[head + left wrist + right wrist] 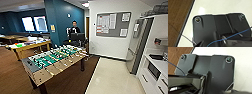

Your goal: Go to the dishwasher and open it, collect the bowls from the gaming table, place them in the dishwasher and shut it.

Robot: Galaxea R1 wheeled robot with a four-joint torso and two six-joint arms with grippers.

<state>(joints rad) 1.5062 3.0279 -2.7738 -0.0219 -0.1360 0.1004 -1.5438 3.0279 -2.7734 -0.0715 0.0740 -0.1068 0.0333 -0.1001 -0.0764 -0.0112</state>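
Pictured well apart from both claws, across the brown wood floor (15, 75): long bench (32, 45) with yellow edge, carrying a light green bowl (19, 45) among blurred clutter. Could not make out an orange bowl there. Stood between the claws and that bench: football table (53, 58), with a person (74, 28) behind it at dark screens. Off toward the right claw's side: tall steel fridge (136, 50) and white drawers (150, 80). Could not pick out the dishwasher with any certainty. Hung both wrists over pale tile (218, 6). Could not tell whether either claw was spread or pressed together. Judged the bowls light, stiff, slick plastic, unlikely to break. Best pinched across the rim, one finger inside the wall.
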